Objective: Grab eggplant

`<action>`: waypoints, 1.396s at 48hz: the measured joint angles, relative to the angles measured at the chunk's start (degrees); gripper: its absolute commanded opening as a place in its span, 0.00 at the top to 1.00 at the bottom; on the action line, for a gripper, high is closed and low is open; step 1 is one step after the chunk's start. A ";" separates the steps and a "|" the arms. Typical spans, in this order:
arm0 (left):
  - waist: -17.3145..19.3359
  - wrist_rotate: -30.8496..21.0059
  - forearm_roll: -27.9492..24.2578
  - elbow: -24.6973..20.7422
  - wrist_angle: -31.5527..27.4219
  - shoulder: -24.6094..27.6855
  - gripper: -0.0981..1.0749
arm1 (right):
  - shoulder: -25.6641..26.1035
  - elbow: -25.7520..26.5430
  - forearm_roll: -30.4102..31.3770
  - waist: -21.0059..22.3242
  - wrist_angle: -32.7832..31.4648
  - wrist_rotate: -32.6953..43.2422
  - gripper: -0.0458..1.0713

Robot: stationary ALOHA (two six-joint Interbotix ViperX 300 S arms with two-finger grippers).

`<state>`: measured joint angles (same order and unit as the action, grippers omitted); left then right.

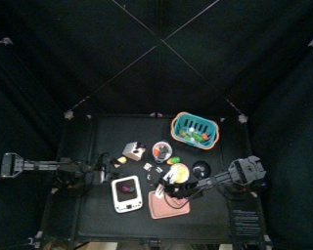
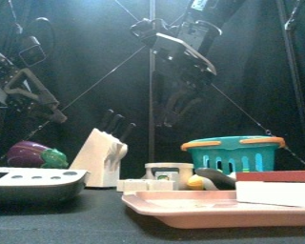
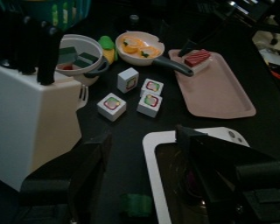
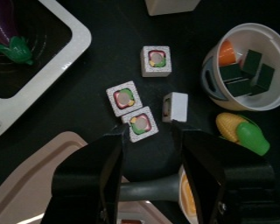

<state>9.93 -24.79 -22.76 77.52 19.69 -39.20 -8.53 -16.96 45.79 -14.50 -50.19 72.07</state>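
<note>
On the black bench [image 1: 107,132], look at the white plastic toy stove [image 1: 126,200] around 7 o'clock from the middle. Your left hand [image 3: 145,144] hangs just off its back-left side, released, jaws wide. The right hand [image 4: 152,131] looks released too, but sits further off. The glossy purple toy eggplant [image 4: 7,31] lies on that stove, and from the front its long axis runs 9-to-3. I'd go left.

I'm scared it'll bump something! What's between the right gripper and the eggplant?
Right wrist view: sushi tiles and the white stove's rim lie between right gripper and eggplant.
</note>
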 measured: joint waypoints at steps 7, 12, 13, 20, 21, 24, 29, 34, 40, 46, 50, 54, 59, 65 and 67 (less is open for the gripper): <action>-2.55 0.00 0.00 -0.88 0.44 0.00 0.11 | 2.37 -1.85 -0.09 -0.35 -0.09 0.00 0.24; -5.01 0.00 -0.09 -1.85 0.44 0.18 0.11 | 4.57 -3.34 0.00 -0.35 0.18 0.00 0.24; -5.54 0.00 -0.09 -2.02 0.44 0.26 0.11 | 4.75 -3.52 0.00 -0.35 0.18 0.00 0.24; -10.11 -0.09 0.00 -3.87 -0.44 0.88 0.11 | 7.65 -5.71 0.09 -0.62 1.23 0.00 0.24; -10.81 -0.18 0.00 -4.04 -0.70 1.05 0.11 | 8.00 -6.06 0.09 -0.79 1.49 0.00 0.24; -12.74 -0.18 0.26 -4.66 -1.76 1.49 0.11 | 9.58 -7.56 0.09 -1.14 2.37 0.09 0.24; -15.56 -0.26 2.02 -6.06 -4.31 2.90 0.11 | 12.83 -10.20 0.00 -1.49 4.92 0.09 0.24; -17.40 -0.26 4.83 -7.82 -7.03 5.10 0.11 | 16.17 -13.36 0.26 -1.58 8.79 1.41 0.24; -19.51 -0.26 6.86 -9.84 -10.63 8.17 0.11 | 20.04 -17.93 3.16 -1.58 14.94 5.71 0.24; -21.36 -0.26 7.12 -11.25 -13.89 10.99 0.11 | 23.47 -23.12 7.73 -1.49 21.53 10.46 0.24; -21.97 -0.18 7.12 -12.04 -16.88 12.74 0.11 | 25.31 -26.19 10.11 -1.14 25.58 13.36 0.24; -22.06 -0.26 7.12 -12.74 -20.92 14.24 0.11 | 26.54 -28.74 11.34 -0.35 28.39 15.64 0.24; -22.06 -0.26 7.21 -13.27 -26.28 15.29 0.11 | 26.63 -30.50 11.87 0.18 30.23 16.35 0.24; -22.15 -0.35 7.21 -13.36 -28.74 15.47 0.11 | 26.10 -30.85 12.04 0.62 30.94 16.17 0.24; -22.15 -0.26 7.21 -13.27 -28.83 15.64 0.12 | 25.66 -30.85 12.04 0.62 30.94 16.08 0.24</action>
<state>-12.22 -25.05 -15.56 64.25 -9.14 -23.55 17.14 -47.81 57.83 -13.89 -19.25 88.15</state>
